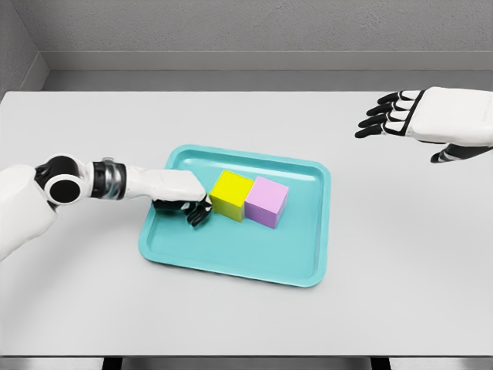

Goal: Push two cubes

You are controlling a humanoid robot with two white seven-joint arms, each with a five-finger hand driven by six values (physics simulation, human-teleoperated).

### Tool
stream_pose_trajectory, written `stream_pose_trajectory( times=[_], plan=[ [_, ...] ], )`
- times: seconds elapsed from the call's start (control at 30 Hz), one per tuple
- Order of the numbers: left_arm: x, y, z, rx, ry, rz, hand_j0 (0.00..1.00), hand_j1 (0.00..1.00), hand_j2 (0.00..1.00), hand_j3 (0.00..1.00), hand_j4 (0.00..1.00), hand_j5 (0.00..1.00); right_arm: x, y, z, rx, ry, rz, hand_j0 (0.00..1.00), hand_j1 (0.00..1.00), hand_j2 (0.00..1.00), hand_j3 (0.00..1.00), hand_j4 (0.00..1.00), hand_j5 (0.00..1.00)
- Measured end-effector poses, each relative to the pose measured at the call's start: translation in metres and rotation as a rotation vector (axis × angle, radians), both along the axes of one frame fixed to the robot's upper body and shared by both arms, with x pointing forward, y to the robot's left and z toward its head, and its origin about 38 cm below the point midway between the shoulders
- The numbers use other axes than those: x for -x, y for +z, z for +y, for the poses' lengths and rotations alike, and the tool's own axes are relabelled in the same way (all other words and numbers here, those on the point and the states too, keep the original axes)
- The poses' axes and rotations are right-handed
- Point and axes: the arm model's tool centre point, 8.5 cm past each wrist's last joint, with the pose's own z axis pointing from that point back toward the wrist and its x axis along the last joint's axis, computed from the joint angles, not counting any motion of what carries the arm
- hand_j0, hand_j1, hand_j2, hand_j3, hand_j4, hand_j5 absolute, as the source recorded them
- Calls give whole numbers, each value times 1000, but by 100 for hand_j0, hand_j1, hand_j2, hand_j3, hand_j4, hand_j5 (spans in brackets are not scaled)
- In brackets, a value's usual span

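Teal tray (pixel 304 266) on grey worktop (pixel 400 254), 2 touching cubes inside, yellow cube (pixel 230 194), pink cube (pixel 266 201), left hand (pixel 181 196) fingers curled against yellow, right hand (pixel 420 116) aloft, fingers apart

Even, bright, diffuse overhead light; soft faint shadows beneath the teal plastic tray (pixel 312 223); sharp, glare-free render.

A teal tray (pixel 231 258) with a raised rim and rounded corners lay on a pale grey tabletop (pixel 400 254), a little left of the middle and turned slightly askew to the table's edges. The tabletop was smooth and matte and reached nearly across the whole view. Behind its far edge stood a grey wall (pixel 254 27), with a second wall (pixel 15 46) meeting it at the left corner.
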Motion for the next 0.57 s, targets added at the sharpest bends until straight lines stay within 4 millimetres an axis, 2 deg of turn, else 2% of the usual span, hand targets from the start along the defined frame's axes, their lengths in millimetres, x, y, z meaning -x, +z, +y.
stream_pose_trajectory(
  times=[0.17, 0.2, 0.23, 0.27, 0.33, 0.4, 0.57],
  plan=[
    [-3, 11, 27, -12, 44, -9, 22, 22, 22, 22, 22, 22, 0, 0, 0, 1, 0, 0, 100, 100, 100, 100, 100, 100],
    [-7, 23, 36, -3, 59, -20, 47, 47, 47, 47, 47, 47, 0, 0, 0, 1, 0, 0, 100, 100, 100, 100, 100, 100],
    [-7, 32, 49, 12, 73, -3, 92, 92, 92, 92, 92, 92, 0, 0, 0, 1, -1, 0, 100, 100, 100, 100, 100, 100],
    [-8, 42, 67, 26, 104, 1, 100, 100, 100, 100, 100, 100, 0, 0, 0, 2, -1, 0, 100, 100, 100, 100, 100, 100],
    [-11, 65, 107, 33, 197, -36, 100, 100, 100, 100, 100, 100, 0, 0, -1, 2, -1, -1, 100, 100, 100, 100, 100, 100],
    [-12, 80, 128, 52, 250, -58, 100, 100, 100, 100, 100, 100, 0, 0, -1, 1, -1, -1, 100, 100, 100, 100, 100, 100],
    [-14, 88, 150, 69, 312, -66, 100, 100, 100, 100, 100, 100, 1, 3, -3, 7, -7, -5, 100, 100, 100, 100, 100, 100]
  ],
)
